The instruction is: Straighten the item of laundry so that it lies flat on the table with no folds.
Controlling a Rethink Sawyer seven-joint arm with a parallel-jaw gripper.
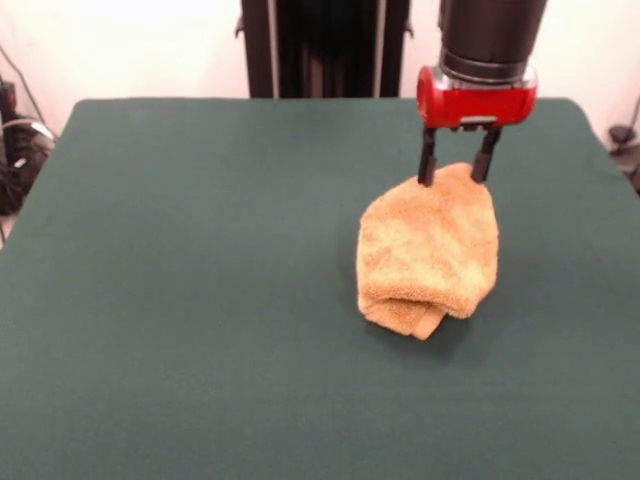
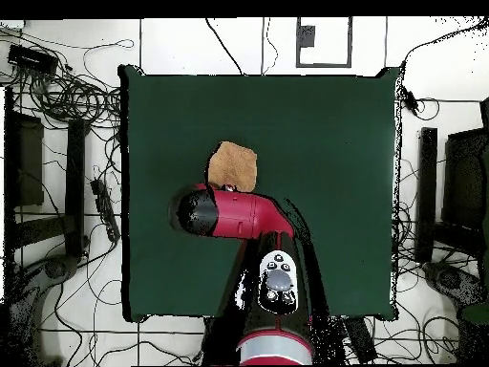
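The orange-tan towel [image 1: 428, 250] lies folded over on the green table [image 1: 200, 250], right of the middle, with a lower layer sticking out at its near edge. My gripper [image 1: 457, 172] hangs over the towel's far edge. Its two black fingers [image 1: 428, 165] are spread apart, one on each side of a raised bit of cloth, with the tips at towel level. In the overhead view the towel [image 2: 234, 164] shows beyond the red arm [image 2: 234, 212] on the table [image 2: 325, 143]. The arm hides the gripper and the towel's near part there.
The black pedestal [image 1: 320, 45] stands behind the table's far edge. Cables and gear [image 1: 15, 150] lie off the table's left side. In the overhead view, cables [image 2: 57, 86] and dark equipment [image 2: 427, 191] ring the table on the floor.
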